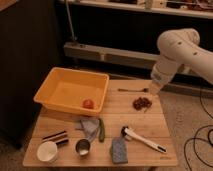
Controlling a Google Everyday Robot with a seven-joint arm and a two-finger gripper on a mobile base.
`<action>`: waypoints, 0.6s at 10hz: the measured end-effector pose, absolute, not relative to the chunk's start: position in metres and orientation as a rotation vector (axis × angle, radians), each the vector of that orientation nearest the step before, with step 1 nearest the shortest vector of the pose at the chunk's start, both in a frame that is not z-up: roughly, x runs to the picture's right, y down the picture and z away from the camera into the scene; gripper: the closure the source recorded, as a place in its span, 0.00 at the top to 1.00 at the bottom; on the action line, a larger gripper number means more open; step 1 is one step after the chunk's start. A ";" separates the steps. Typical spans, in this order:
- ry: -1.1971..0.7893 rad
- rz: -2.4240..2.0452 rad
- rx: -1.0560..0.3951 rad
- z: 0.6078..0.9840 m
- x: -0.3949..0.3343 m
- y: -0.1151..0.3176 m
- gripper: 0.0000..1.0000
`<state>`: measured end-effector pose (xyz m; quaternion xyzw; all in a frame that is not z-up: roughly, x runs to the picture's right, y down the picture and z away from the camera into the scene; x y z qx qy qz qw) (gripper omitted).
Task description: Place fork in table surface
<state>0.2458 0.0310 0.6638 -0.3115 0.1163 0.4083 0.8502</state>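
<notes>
Your claw [153, 90] is shut on the fork at the table's [120, 120] far right edge; the fork [131, 90] sticks out to the left, its handle running left-right.

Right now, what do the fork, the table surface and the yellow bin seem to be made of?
The fork, held above the table by the shut gripper, looks like metal, though its dim, thin shape leaves this open. The table surface seems to be pale wood: plank seams show, matte finish. The yellow bin looks like smooth moulded plastic, with even colour and rounded walls.
</notes>
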 end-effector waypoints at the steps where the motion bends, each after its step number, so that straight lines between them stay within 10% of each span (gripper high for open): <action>1: 0.241 0.880 -0.681 0.671 0.253 0.051 0.00; 6: 0.147 0.986 -0.890 0.719 0.242 0.147 0.00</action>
